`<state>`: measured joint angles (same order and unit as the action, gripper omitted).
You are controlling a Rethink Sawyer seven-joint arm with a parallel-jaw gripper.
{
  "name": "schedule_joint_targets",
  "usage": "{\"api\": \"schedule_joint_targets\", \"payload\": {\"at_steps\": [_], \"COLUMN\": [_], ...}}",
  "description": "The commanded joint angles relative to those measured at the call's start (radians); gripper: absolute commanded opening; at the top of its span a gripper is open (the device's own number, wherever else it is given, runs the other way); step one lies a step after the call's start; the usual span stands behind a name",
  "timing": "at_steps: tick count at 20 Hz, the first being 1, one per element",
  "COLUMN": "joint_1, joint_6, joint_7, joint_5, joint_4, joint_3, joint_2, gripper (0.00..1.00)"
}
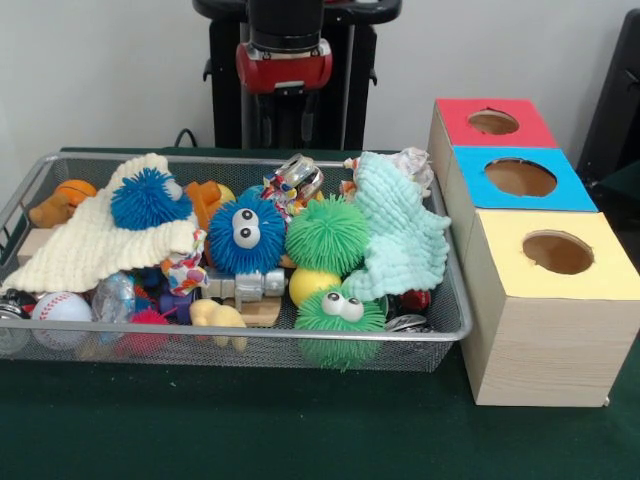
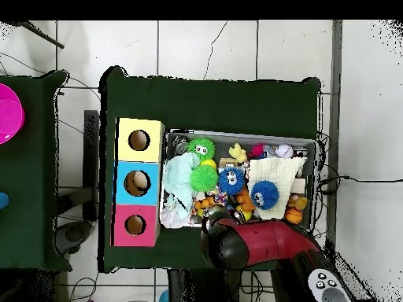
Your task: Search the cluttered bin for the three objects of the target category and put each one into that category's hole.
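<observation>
A wire mesh bin (image 1: 440, 330) holds a heap of toys. Among them are a blue fuzzy ball with googly eyes (image 1: 245, 235), a second blue fuzzy ball (image 1: 148, 198) with googly eyes, a green fuzzy ball (image 1: 327, 235) and a green fuzzy ball with eyes (image 1: 340, 312). A cream knitted cloth (image 1: 90, 245) and a mint knitted cloth (image 1: 400, 235) cover parts of the pile. Beside the bin stand three wooden boxes with round holes: red (image 1: 492, 122), blue (image 1: 520, 178) and yellow (image 1: 557, 252). My gripper (image 1: 285, 100) hangs above the bin's far edge, dark against the pedestal, and it shows at the end of the arm (image 2: 236, 244) from overhead.
A baseball (image 1: 62, 306), a yellow ball (image 1: 310, 283), orange toys (image 1: 75, 190) and shiny wrapped pieces (image 1: 297, 178) also lie in the bin. Green cloth (image 1: 250, 430) covers the table. A second table with a pink dish (image 2: 6, 114) stands to the left in the overhead view.
</observation>
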<state>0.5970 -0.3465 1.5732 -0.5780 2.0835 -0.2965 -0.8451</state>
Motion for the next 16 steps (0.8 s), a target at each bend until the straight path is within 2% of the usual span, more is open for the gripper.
{"api": "schedule_joint_targets", "payload": {"at_steps": [1,5,12,16], "joint_1": [-0.010,-0.016,-0.057,-0.060], "joint_6": [-0.069,-0.058,0.015,0.033], "joint_7": [-0.003,0.008,0.046,0.048], "joint_5": [0.015,0.014,-0.041,-0.045], "joint_4": [-0.063,-0.066,-0.126,-0.150], "joint_3": [-0.083,-0.078,-0.026,-0.019], "joint_2": [0.004,0.008,0.097,0.124], "gripper": [1.00,1.00,1.00,1.00]}}
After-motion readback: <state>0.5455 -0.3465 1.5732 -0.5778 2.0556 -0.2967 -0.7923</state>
